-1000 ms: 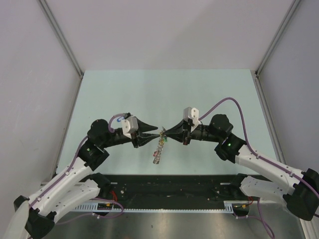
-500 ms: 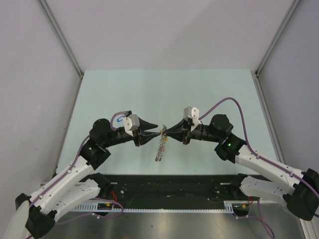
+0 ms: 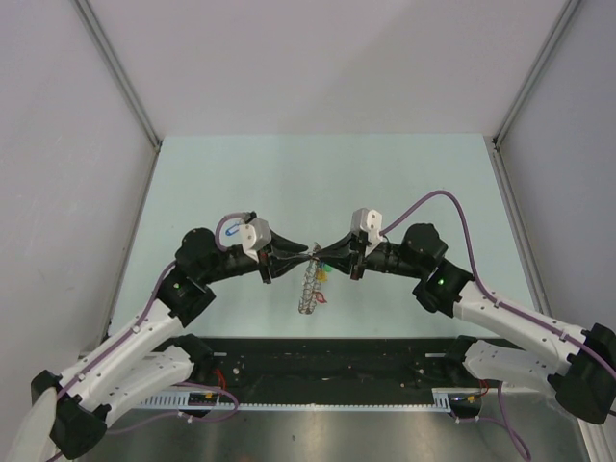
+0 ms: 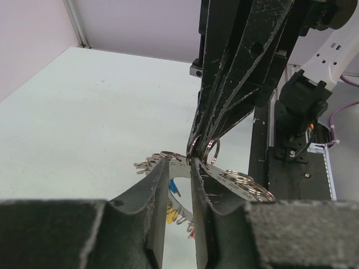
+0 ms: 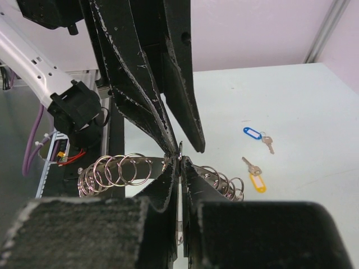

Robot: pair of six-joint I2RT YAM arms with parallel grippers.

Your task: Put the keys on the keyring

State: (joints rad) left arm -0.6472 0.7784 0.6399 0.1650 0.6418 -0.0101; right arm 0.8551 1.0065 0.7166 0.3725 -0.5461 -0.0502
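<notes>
Bracing the keyring (image 3: 308, 287), hung at frame centre over the bench (image 3: 289, 173), with the right fingers (image 5: 162, 193) pressed together on its rim, seat the slightly spread left fingers (image 4: 150, 193) squarely alongside without twist, leaving the keys (image 5: 255, 134) at mid-right of the right wrist view untouched.

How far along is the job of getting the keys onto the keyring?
Done: several tagged keys already hang on the ring. The blue-tagged key and the yellow-tagged key both lie loose on the table, apart from the ring. In hand: the right gripper is shut on the keyring, holding it raised, and the left gripper straddles its rim; whether it pinches is unclear. Left: pick up each loose key and thread it on.
</notes>
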